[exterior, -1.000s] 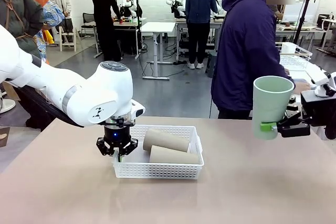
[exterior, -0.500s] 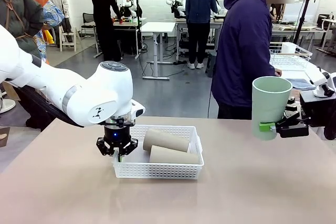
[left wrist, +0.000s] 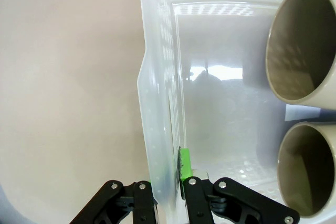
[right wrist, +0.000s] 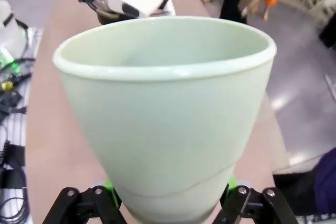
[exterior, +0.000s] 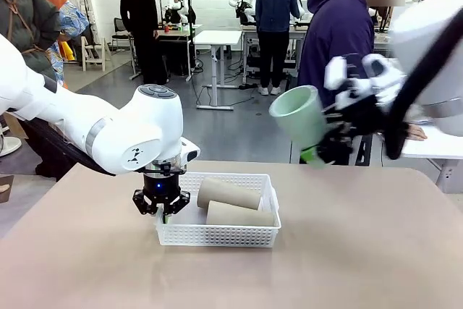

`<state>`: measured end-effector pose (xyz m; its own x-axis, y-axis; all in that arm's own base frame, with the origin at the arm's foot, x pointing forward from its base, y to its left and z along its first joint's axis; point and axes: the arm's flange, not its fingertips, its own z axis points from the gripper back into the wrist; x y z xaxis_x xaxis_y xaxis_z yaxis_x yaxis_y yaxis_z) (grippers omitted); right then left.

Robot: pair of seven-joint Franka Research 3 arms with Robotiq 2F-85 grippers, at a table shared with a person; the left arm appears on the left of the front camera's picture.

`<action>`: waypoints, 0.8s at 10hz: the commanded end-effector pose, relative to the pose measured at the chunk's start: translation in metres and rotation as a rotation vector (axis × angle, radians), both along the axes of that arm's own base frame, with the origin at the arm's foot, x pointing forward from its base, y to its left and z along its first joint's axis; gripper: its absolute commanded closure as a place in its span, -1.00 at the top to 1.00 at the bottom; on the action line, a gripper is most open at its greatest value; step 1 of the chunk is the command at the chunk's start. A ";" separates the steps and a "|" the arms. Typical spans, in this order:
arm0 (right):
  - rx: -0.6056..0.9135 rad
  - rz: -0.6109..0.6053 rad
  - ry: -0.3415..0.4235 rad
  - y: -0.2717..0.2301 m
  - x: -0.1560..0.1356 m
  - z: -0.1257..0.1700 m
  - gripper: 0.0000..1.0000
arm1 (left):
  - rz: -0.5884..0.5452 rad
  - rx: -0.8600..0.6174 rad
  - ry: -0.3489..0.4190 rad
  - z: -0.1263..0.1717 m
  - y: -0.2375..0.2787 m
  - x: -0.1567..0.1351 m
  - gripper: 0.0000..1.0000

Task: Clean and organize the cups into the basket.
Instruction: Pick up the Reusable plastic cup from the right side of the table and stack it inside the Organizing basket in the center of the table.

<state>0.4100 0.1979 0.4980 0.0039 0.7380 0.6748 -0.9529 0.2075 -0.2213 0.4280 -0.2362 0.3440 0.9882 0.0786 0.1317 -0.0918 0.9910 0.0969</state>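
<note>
Plainly the mint-green cup is a light, stiff thing: thin-walled, matte, tapered to a narrow base, so it should carry easily but could slide toward its wide mouth if squeezed loosely. The right hand grips it low on the body near the base, one green pad on each side, which looks the sound place to hold it; it hangs in the air above the worktop, tilted with its mouth toward the robot's left. Two tan-brown cups lie on their sides in the white lattice basket, which sits a little left of the worktop's middle. That basket looks like thin plastic, apt to flex or skid if pushed. The left hand is closed on the basket's left end wall, one finger inside and one outside. Motion blur smears the right arm, so its fingers are hard to read in the front view, and in the right wrist view the cup hides its own base and most of both pads.
</note>
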 end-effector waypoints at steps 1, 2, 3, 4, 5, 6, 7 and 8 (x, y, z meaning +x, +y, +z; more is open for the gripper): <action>-0.210 0.004 0.212 0.054 0.046 -0.025 0.61 | 0.005 0.016 -0.009 -0.001 0.000 -0.002 -1.00; -0.274 0.022 0.218 0.088 0.053 -0.032 0.61 | 0.005 0.016 -0.009 -0.001 0.000 -0.002 -1.00; -0.323 0.044 0.225 0.116 0.054 -0.039 0.61 | 0.005 0.016 -0.009 -0.001 0.000 -0.002 -1.00; -0.358 0.060 0.226 0.136 0.053 -0.045 0.61 | 0.005 0.016 -0.009 -0.001 0.000 -0.002 -1.00; -0.386 0.071 0.228 0.150 0.052 -0.052 0.61 | 0.005 0.016 -0.009 -0.001 0.000 -0.002 -1.00; -0.406 0.073 0.231 0.154 0.052 -0.056 0.61 | 0.005 0.016 -0.009 -0.001 0.000 -0.002 -1.00; -0.427 0.079 0.236 0.157 0.054 -0.062 0.61 | 0.005 0.016 -0.009 -0.001 0.000 -0.002 -1.00; -0.439 0.083 0.243 0.158 0.055 -0.066 0.61 | 0.005 0.016 -0.009 -0.001 0.000 -0.002 -1.00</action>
<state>0.4579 0.3563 0.4324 0.0394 0.9477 0.3169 -0.9974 0.0566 -0.0451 0.4281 -0.2360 0.3440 0.9881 0.0791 0.1318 -0.0922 0.9910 0.0969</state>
